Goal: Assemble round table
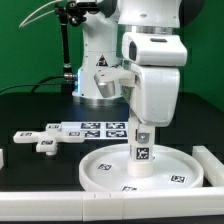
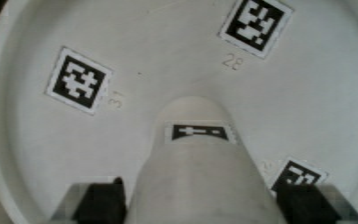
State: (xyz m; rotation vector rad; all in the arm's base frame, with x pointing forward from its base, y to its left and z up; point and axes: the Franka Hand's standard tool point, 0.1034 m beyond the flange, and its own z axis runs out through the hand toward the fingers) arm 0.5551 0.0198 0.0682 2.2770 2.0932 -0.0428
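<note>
The large rimmed round disc [image 1: 142, 167] lies on the black table at the front, tags on its inner face. My gripper [image 1: 143, 127] is shut on the short thick cylinder leg [image 1: 142, 146] and holds it upright over the middle of the disc, its lower end at or just above the disc's face. In the wrist view the leg [image 2: 197, 150] runs out from between my black fingers [image 2: 105, 200] toward the disc [image 2: 140, 60]. The cross-shaped four-armed piece [image 1: 42, 143] lies on the table at the exterior view's left, apart from the disc.
The marker board [image 1: 95, 128] lies flat behind the disc. A white rail block [image 1: 209, 161] stands at the disc's right side and another runs along the front edge [image 1: 60, 202]. The arm's base [image 1: 100, 80] is at the back.
</note>
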